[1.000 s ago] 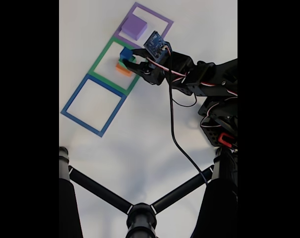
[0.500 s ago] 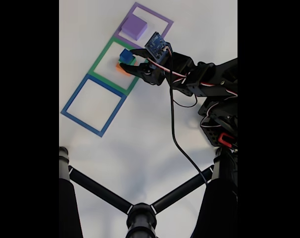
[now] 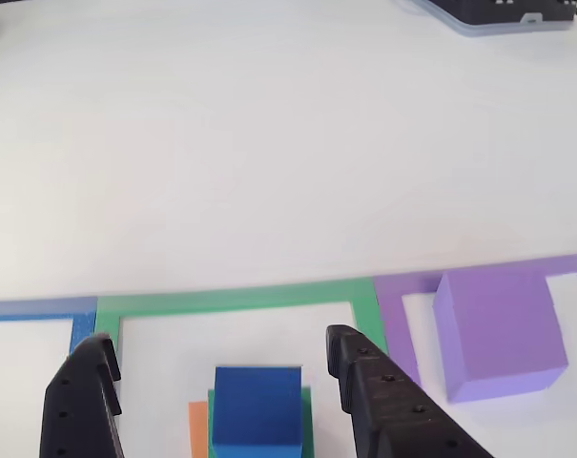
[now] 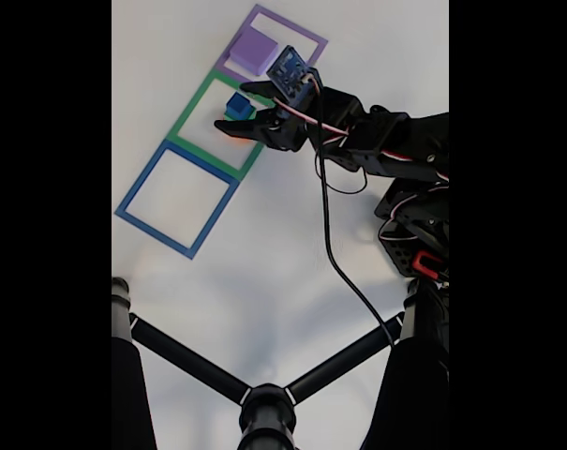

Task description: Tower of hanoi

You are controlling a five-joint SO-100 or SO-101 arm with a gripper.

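Blue cube [image 3: 257, 405] between open claw [image 3: 221, 382] fingers, untouched.

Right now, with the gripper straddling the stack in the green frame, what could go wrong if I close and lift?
1. The open gripper sits low around the blue cube; closing there may also catch the green block under it, lifting two.
2. The stack looks uneven, with the orange block sticking out to the left in the other view, so a sideways nudge could topple it.
3. The purple block is close to the right finger.
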